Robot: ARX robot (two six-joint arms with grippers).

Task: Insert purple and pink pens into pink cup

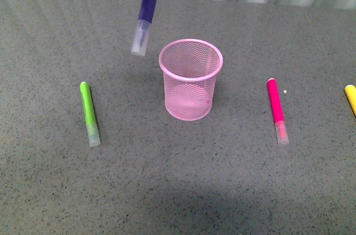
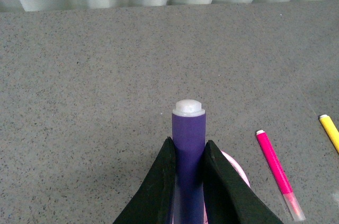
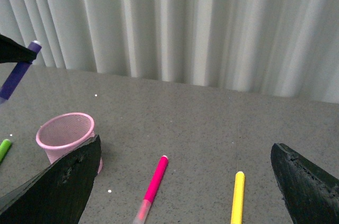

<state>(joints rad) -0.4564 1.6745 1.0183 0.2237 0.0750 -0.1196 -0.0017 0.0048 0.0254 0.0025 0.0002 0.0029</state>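
Observation:
The purple pen [image 1: 147, 7] hangs nearly upright in the air, clear cap down, just left of and above the pink cup [image 1: 191, 79]. My left gripper [image 2: 186, 155] is shut on its barrel [image 2: 188, 150]; in the front view the gripper is cut off by the top edge. The cup stands upright and empty at the table's middle, and a sliver of its rim [image 2: 237, 167] shows behind the fingers. The pink pen [image 1: 276, 110] lies flat on the table right of the cup. My right gripper [image 3: 185, 187] is open above the table, with the pink pen [image 3: 153, 187] between its fingers' span.
A lime green marker [image 1: 89, 113] lies left of the cup. A yellow marker [image 1: 350, 99] lies at the right edge, also the yellow marker [image 3: 238, 196] beside the pink pen. A pleated curtain [image 3: 212, 23] closes off the table's far side.

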